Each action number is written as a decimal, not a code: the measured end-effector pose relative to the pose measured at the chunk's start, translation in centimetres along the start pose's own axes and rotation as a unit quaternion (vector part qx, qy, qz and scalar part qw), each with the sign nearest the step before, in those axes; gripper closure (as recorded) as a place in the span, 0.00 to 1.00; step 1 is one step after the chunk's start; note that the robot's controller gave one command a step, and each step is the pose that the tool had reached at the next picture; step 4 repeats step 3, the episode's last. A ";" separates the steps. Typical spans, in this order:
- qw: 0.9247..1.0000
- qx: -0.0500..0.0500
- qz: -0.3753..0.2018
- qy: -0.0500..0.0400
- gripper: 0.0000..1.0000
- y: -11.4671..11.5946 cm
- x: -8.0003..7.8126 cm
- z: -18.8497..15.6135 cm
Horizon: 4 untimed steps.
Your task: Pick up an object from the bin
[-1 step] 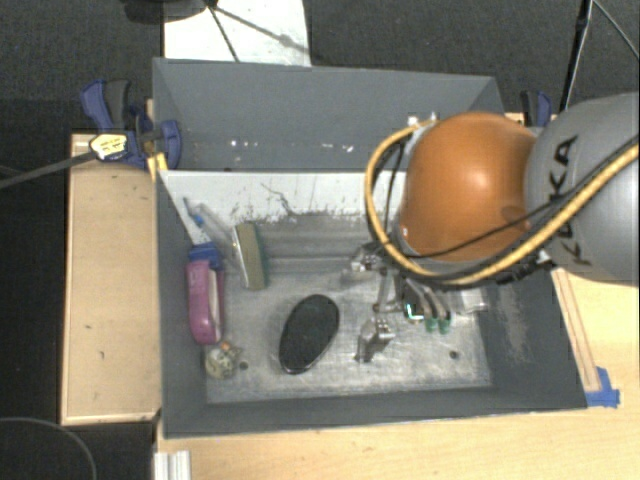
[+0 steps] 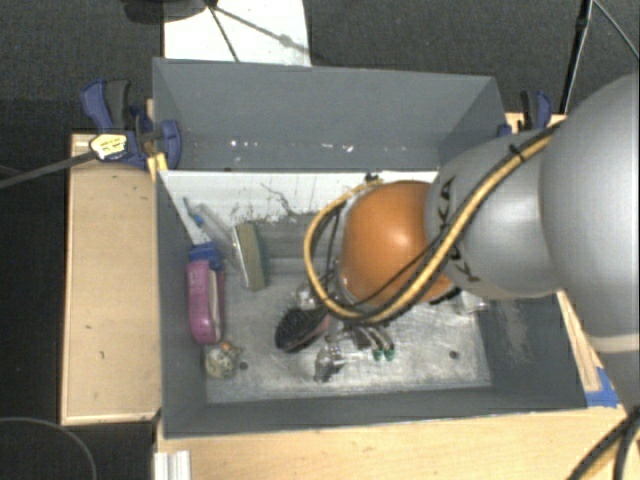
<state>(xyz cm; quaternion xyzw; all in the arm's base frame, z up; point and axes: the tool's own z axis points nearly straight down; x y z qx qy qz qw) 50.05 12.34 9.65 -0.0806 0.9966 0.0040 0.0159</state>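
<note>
The gripper, whether open or closed I cannot tell, hangs just beside a black oval thing, probably light and stiff, best pinched across its narrow middle.

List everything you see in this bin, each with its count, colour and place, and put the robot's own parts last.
bin: one, grey, centre of the view
oblong case: one, purple, along the bin's left wall
flat block: one, grey-green, right of the case, toward the back
thin stick: one, white and blue, back left corner; kind unclear
dark lump: one, black, mid-floor
small round thing: one, mottled yellow-green, front left corner
gripper: one, metallic, low over the floor just right of the dark lump
orange cover: one, on the wrist
cable: one, yellow-black, looped round the cover
arm: one, silver-grey, from the right
</note>
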 end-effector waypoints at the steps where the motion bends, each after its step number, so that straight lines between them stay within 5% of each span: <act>1: 1.000 -0.002 -0.014 -0.002 0.00 -1.0 -0.8 0.8; 2: 1.000 -0.002 -0.011 -0.006 1.00 -1.0 -1.0 0.6; 3: 1.000 0.002 -0.010 0.011 1.00 -0.9 -1.6 -13.5; 4: 1.000 0.002 -0.010 0.011 1.00 -0.9 -1.6 -13.5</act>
